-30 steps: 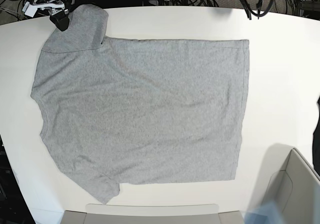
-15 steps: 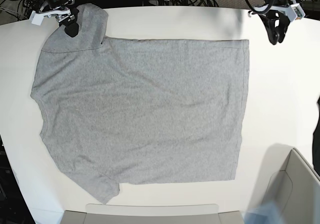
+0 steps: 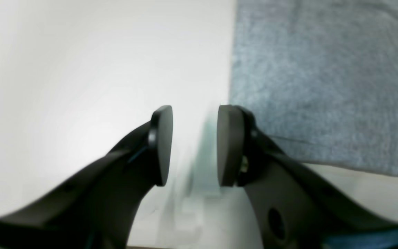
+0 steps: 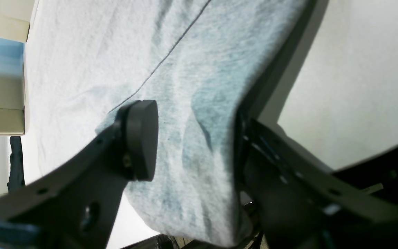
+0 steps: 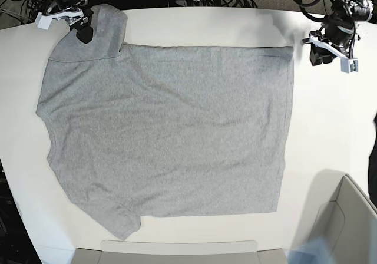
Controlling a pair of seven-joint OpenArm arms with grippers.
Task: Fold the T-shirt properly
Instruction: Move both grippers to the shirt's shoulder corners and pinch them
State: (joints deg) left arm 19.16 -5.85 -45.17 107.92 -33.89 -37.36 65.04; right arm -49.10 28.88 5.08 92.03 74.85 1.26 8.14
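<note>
The T-shirt [image 5: 168, 131] lies spread flat on the white table [image 5: 330, 128], plain grey side up, sleeves toward the right gripper's end and hem toward the left gripper's end.

Left gripper [image 3: 195, 145]: released, pads apart with only bare table showing between them. It grasps nothing. The shirt's hem corner [image 3: 250, 103] lies just beside its right-hand pad [image 3: 228, 145]; contact cannot be confirmed. In the base view the gripper [image 5: 321, 56] sits over the table close to that corner.

Right gripper [image 4: 195, 138]: spread wide, straddling the upper sleeve [image 4: 199, 114]. Grey cloth fills the gap between the fingers; one pad [image 4: 143, 140] rests above the fabric, the other finger sits along the sleeve's edge. The fingers are not clenched on the cloth. In the base view this gripper [image 5: 85, 31] is at the sleeve's outer end.

A cardboard box [image 5: 347, 223] stands well away from both grippers.
</note>
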